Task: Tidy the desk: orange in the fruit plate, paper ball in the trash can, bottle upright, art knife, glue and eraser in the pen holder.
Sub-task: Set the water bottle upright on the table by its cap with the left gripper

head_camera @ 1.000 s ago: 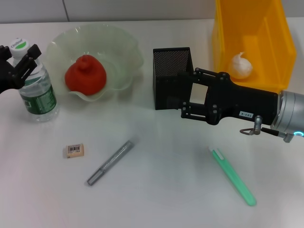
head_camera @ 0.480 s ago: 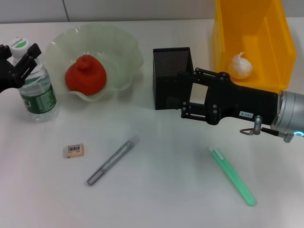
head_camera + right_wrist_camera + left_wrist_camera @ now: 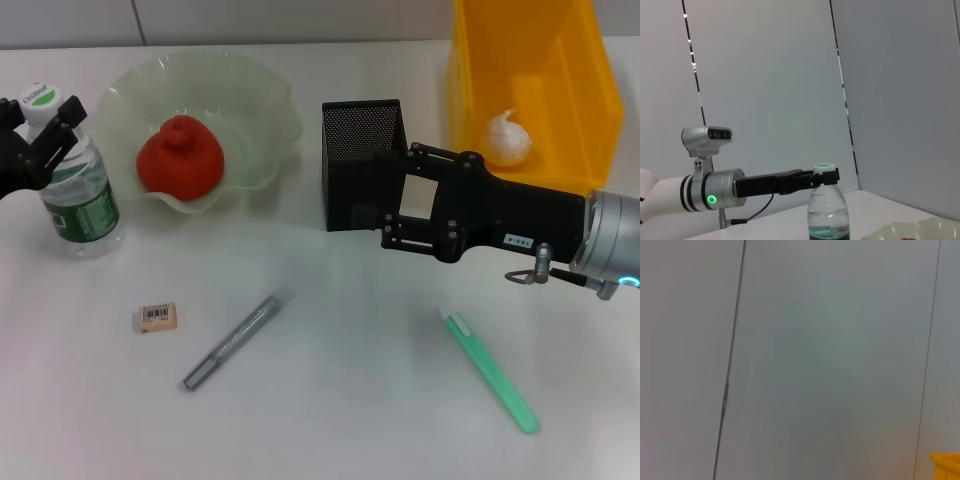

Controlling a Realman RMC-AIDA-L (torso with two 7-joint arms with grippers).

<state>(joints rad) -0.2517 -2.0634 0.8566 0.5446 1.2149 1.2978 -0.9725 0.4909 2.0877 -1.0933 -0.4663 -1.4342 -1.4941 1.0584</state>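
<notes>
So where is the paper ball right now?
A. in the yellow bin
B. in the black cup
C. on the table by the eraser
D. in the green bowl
A: the white paper ball lies inside the yellow bin, while the bowl holds only the orange.
</notes>
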